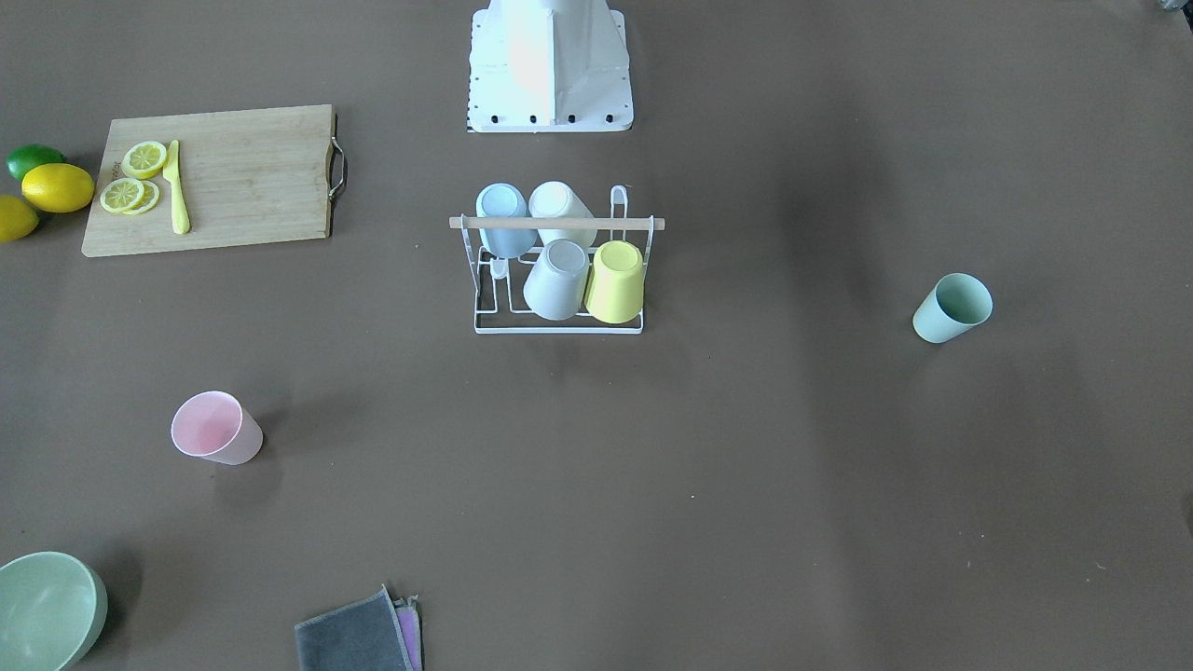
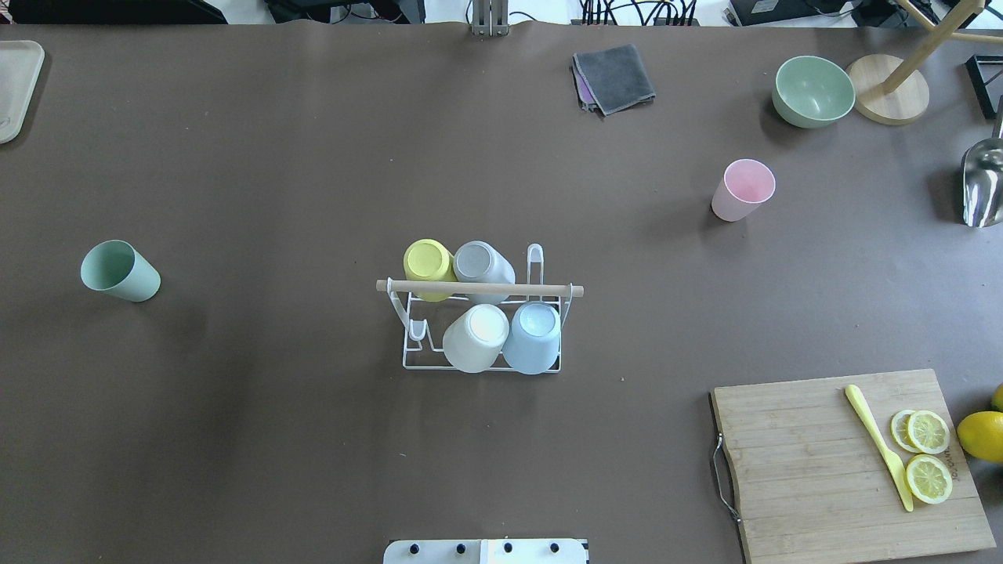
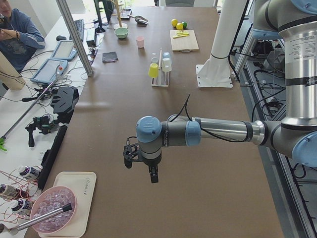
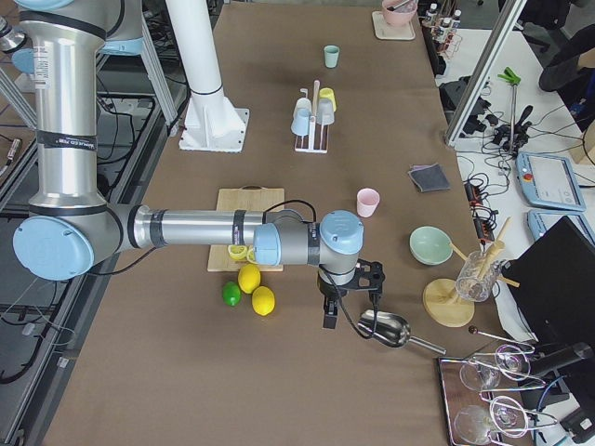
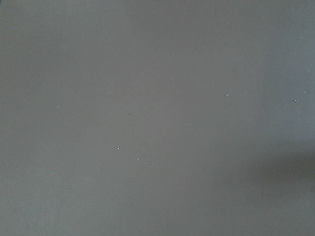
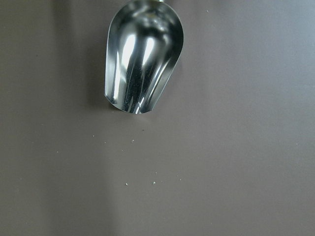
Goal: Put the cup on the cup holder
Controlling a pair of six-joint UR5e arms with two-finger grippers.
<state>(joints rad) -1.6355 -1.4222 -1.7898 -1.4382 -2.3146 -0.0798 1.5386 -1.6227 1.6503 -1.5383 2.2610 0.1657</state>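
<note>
Cup holder mid-table: yellow cup and grey cup fill the far row and white cup and blue cup the near row. The near-left prong and far-right prong are bare, and the wooden rod crosses above between the rows. Green cup on the robot's left has bare table all round. Pink cup on the right has open table on its near side, with green bowl, grey cloth and metal scoop apart beyond it, and cutting board filling the near right corner.
</note>
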